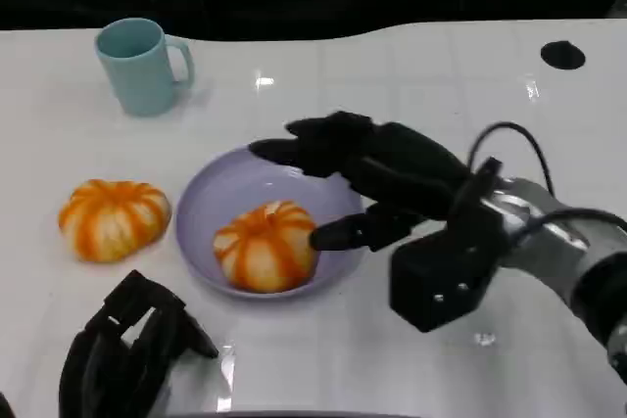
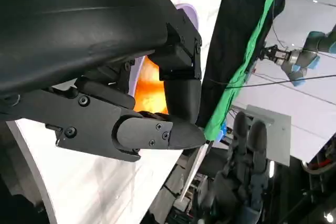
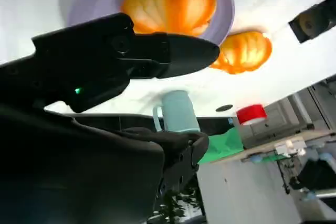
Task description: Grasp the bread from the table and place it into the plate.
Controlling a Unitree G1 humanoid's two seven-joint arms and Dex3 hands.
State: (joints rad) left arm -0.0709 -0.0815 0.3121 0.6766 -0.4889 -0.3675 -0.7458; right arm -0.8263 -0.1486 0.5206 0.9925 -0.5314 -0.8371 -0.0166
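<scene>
One bread roll already sits inside the purple plate, toward the plate's near rim, and the right robot hand hovers over the plate's far and right side with its fingers spread around the roll and nothing visibly gripped. One finger points at the roll's right flank and seems just beside it; whether it touches cannot be told from the head view. The right wrist view looks past a black finger at the same roll in the plate, which suggests a hand that is open and clear of the bread. The relation that matters next is with the second bread roll, which lies on the counter just left of the plate, apart from its rim and toward the counter's left edge. That roll is round, with no real long axis, so approach direction matters more than wrist turn. The left robot hand hovers low at the counter's near edge, directly on the near side of that second roll, fingers loosely curled and holding nothing. It is the nearer of the two hands; the right one would have to cross over the plate and the placed roll to reach it. A blue mug stands well apart near the far left corner, out of either path.
</scene>
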